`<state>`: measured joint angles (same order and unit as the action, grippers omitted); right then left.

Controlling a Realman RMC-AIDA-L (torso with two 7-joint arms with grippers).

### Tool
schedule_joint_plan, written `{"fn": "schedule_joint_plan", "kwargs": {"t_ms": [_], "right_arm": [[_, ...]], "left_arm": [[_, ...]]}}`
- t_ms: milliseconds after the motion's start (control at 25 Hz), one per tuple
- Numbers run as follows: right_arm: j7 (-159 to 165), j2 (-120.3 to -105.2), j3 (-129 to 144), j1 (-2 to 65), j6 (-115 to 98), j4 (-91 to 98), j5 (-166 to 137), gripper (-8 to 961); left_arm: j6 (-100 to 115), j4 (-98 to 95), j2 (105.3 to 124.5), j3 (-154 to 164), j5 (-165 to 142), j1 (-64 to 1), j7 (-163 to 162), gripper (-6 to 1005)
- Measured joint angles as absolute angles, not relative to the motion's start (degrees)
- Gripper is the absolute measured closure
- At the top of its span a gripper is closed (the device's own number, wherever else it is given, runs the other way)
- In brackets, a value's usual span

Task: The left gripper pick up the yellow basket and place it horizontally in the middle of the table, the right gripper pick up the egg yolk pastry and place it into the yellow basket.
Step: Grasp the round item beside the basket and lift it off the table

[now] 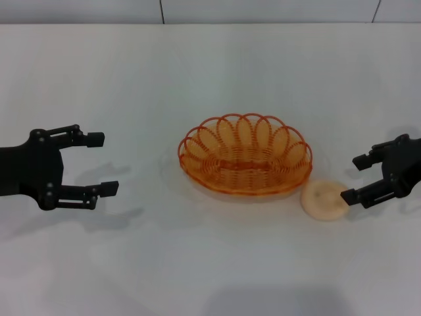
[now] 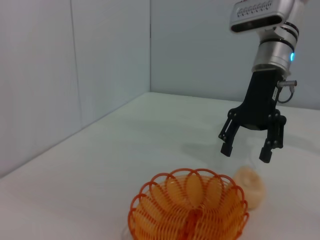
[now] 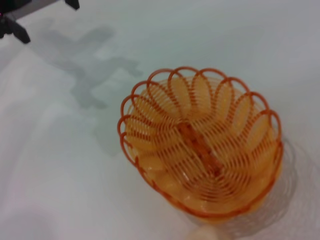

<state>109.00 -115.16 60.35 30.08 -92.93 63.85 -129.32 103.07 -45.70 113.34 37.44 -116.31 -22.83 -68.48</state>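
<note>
The yellow basket (image 1: 245,156) stands upright and empty in the middle of the table (image 1: 210,276), its long side across my view. The egg yolk pastry (image 1: 322,199) lies on the table just off the basket's right front rim. My right gripper (image 1: 354,178) is open, right beside the pastry, one fingertip at its right edge. My left gripper (image 1: 102,164) is open and empty, well left of the basket. The left wrist view shows the basket (image 2: 189,207), the pastry (image 2: 250,185) and the open right gripper (image 2: 245,152) just above it. The right wrist view shows the basket (image 3: 200,145) and a sliver of pastry (image 3: 207,234).
The white tabletop ends at a grey wall at the back (image 1: 210,10). Bare table lies between the left gripper and the basket, and in front of the basket.
</note>
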Motion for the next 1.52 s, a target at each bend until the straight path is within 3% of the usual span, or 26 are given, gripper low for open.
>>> {"fn": "schedule_joint_plan", "kwargs": {"t_ms": [840,1240,1520], "right_arm": [[108.9,-115.49,63.5,30.5,-88.4,58.3,-127.4,172],[108.7,-115.48,63.8,30.5,-88.3,57.9,-127.2,637],[108.7,-115.7,63.8,30.4,-88.2,57.7,-127.2,860]], "left_arm": [[103.3,-46.2,113.64,37.6,-119.4,-23.2,-67.9,110],[103.4,-46.2,113.57,37.7,-119.7,-22.9,-67.3,110],[103.4,-46.2,113.7,37.7,-120.1,-22.6,-66.9,110]]}}
